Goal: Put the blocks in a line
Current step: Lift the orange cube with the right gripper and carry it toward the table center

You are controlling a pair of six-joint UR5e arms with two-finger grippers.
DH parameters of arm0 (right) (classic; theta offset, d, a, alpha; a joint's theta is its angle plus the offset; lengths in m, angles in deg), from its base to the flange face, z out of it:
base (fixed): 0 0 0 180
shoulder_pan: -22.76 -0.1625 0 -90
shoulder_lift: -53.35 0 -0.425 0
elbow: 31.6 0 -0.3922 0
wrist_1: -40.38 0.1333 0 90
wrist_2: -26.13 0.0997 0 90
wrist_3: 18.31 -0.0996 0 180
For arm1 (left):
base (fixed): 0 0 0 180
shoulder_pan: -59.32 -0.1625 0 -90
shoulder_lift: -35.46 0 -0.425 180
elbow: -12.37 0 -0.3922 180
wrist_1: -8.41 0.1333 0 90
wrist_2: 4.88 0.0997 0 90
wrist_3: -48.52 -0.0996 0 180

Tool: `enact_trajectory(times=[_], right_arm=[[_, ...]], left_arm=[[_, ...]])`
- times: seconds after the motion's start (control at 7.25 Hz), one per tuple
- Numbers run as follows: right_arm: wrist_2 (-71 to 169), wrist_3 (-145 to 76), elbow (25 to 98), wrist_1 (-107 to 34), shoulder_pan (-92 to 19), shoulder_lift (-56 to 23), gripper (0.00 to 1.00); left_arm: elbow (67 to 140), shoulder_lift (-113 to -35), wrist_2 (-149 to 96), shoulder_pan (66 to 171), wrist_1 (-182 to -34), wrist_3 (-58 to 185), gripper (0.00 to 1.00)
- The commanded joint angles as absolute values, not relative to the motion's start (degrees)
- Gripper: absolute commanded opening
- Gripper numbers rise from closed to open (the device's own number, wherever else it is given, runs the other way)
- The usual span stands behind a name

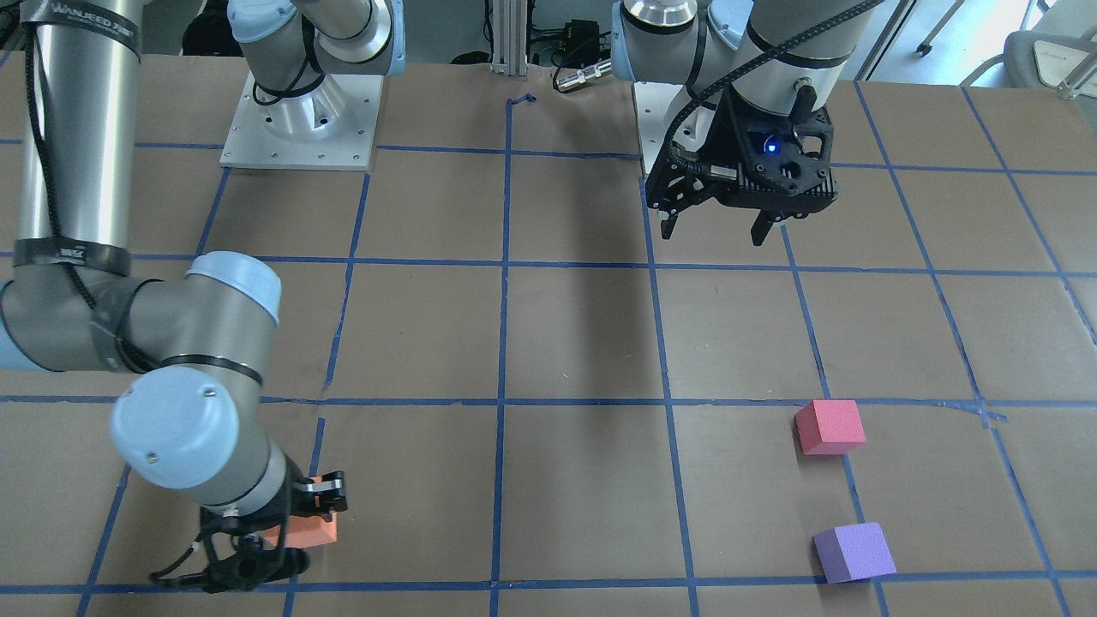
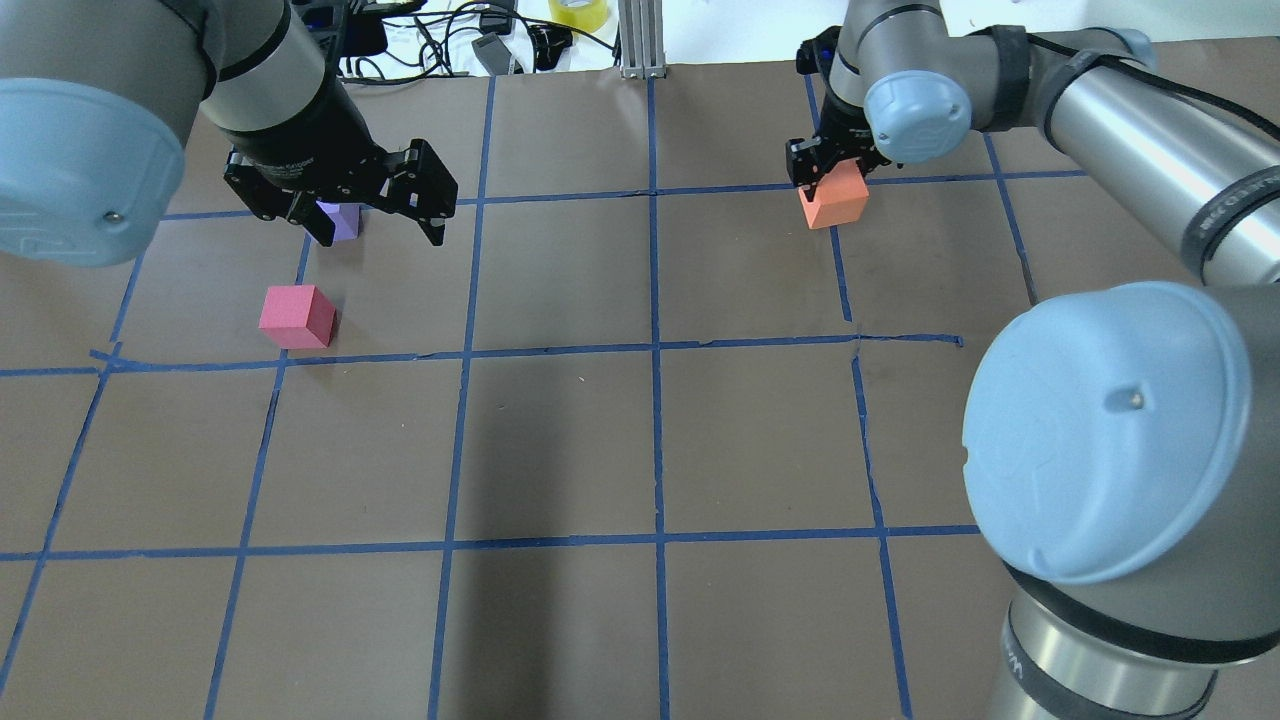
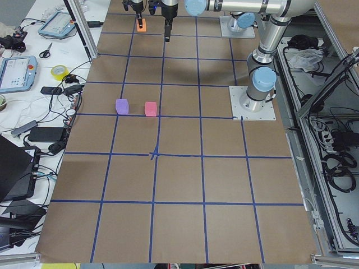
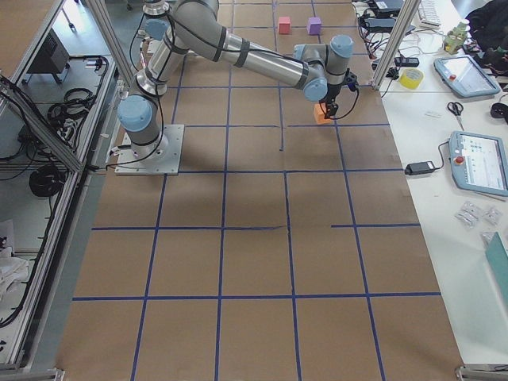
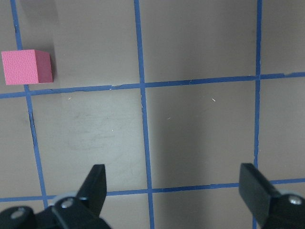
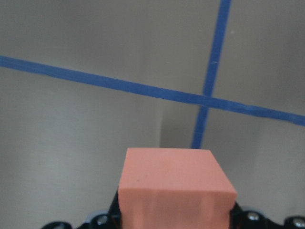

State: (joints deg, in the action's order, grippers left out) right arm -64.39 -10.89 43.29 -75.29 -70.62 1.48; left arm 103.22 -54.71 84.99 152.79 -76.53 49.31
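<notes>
I see the right gripper (image 2: 833, 183) with fingers clamped on the matte orange foam cube (image 2: 836, 203), the left gripper (image 5: 174, 179) with fingers spread apart.

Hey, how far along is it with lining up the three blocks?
Early on. Done: the pink block and purple block sit close together on the robot's left side. In hand: the right gripper is shut on the orange block, far off on the other side; the left gripper is open, empty. Left: bring the orange one into line with them.
</notes>
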Motion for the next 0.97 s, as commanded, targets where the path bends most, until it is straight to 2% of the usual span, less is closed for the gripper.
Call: enact_trajectory(times=[0.0,0.28,0.55,0.83], right_arm=[[-64.14,-26.48,39.78,-75.19,-79.59,3.68,0.54],[-62.56,-38.38,33.99,-75.28,-86.19,7.98,0.54],[-62.47,-43.52,29.67,-75.28,-90.17,10.98,0.55],[-63.69,-42.22,30.27,-74.67,-90.27,11.69,0.55]], left_arm=[[103.17,-53.84,85.22,152.66,-77.02,49.31,1.0],[103.08,-53.75,84.95,152.58,-76.93,49.31,1.0],[103.25,-53.49,84.34,148.12,-77.46,49.31,1.0],[103.34,-53.22,83.89,147.74,-78.24,49.31,1.0]])
